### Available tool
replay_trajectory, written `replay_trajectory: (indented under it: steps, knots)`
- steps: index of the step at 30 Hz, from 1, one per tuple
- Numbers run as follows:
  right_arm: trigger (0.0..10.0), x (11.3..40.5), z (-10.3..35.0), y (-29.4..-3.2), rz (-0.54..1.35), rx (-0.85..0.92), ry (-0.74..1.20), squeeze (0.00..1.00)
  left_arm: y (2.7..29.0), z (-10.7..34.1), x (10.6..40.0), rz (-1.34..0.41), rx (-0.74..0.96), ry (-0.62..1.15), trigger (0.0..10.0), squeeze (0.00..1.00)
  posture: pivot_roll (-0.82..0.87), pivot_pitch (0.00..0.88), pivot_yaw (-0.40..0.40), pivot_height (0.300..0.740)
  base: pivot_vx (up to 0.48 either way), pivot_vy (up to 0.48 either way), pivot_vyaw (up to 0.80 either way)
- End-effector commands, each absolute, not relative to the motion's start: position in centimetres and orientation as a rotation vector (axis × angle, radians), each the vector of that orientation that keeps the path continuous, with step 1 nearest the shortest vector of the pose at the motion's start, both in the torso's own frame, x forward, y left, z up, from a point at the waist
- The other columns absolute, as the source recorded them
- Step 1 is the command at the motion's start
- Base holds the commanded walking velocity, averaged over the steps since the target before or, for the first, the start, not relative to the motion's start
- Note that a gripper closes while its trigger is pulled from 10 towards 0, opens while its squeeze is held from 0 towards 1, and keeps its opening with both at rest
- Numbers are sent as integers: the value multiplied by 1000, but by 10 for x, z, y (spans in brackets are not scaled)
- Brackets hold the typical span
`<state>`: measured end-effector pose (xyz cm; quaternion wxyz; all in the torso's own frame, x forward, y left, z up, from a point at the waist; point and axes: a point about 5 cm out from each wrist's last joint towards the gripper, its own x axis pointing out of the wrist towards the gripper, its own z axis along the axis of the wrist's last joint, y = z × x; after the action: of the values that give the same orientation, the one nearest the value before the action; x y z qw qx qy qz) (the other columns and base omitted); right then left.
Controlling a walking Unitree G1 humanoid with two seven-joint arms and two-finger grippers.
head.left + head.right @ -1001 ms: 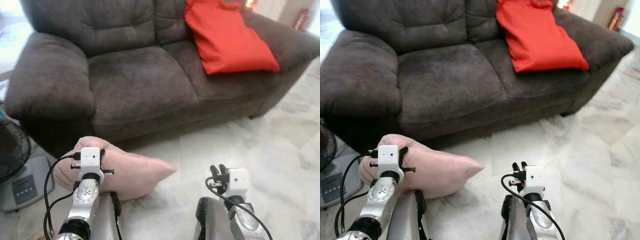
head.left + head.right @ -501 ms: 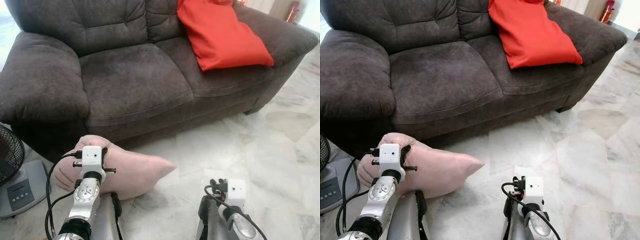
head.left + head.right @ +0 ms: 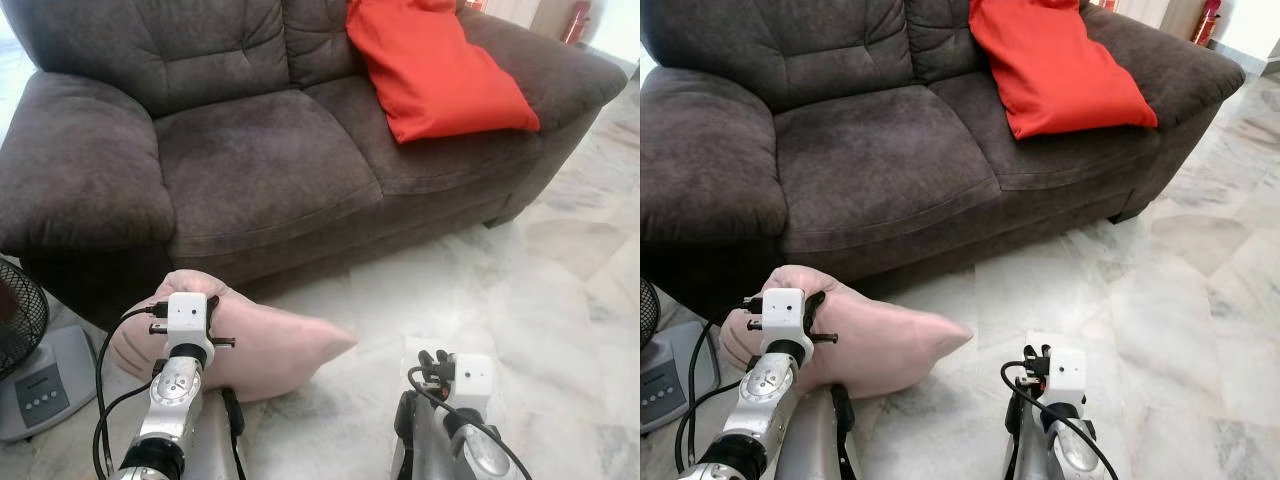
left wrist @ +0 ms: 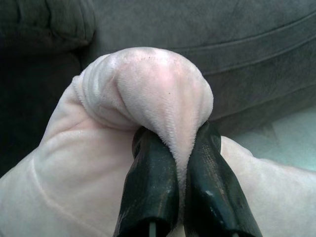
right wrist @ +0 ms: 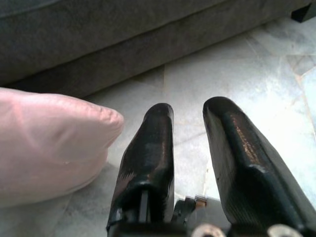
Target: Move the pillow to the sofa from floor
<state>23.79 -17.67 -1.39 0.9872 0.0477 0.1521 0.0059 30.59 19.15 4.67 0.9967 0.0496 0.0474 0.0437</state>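
Note:
A pale pink pillow [image 3: 275, 345] hangs from my left gripper above the marble floor just in front of the dark brown sofa [image 3: 260, 165], below its left armrest. My left gripper [image 4: 177, 136] is shut on a bunched fold of the pillow [image 4: 148, 89] at its left end, with the plush pinched between the two black fingers. My right gripper [image 5: 190, 111] hangs open low over the floor, to the right of the pillow's pointed corner [image 5: 106, 121] and not touching it. The sofa's left seat cushion is bare.
A red cushion [image 3: 435, 70] leans on the sofa's right seat and backrest. A black fan [image 3: 15, 325] on a grey base [image 3: 40, 385] stands at the far left beside the armrest. Open marble floor [image 3: 530, 290] stretches to the right.
The view has shifted slightly, so the sofa sits a little further left. My right arm has sunk a bit lower. The left gripper keeps its hold on the pillow.

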Motion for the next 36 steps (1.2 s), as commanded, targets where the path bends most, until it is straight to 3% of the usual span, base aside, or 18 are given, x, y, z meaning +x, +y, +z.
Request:
replay_trajectory:
  steps: [1,25,27,36]
  knots:
    - [10000,238,-12,-177,7,106,293,0,192,66,315,84,101,3,10000,0,47,46,-4,537,0,0,0]
    - [10000,238,-12,-177,7,106,293,0,192,66,315,84,101,3,10000,0,47,46,-4,537,0,0,0]
    - [10000,238,-18,-181,16,109,328,0,191,66,314,85,101,-1,10000,0,49,9,-2,546,0,0,0]
    - [10000,237,-25,-191,1,136,354,0,190,65,312,81,100,-2,10000,0,47,22,0,581,0,0,0]
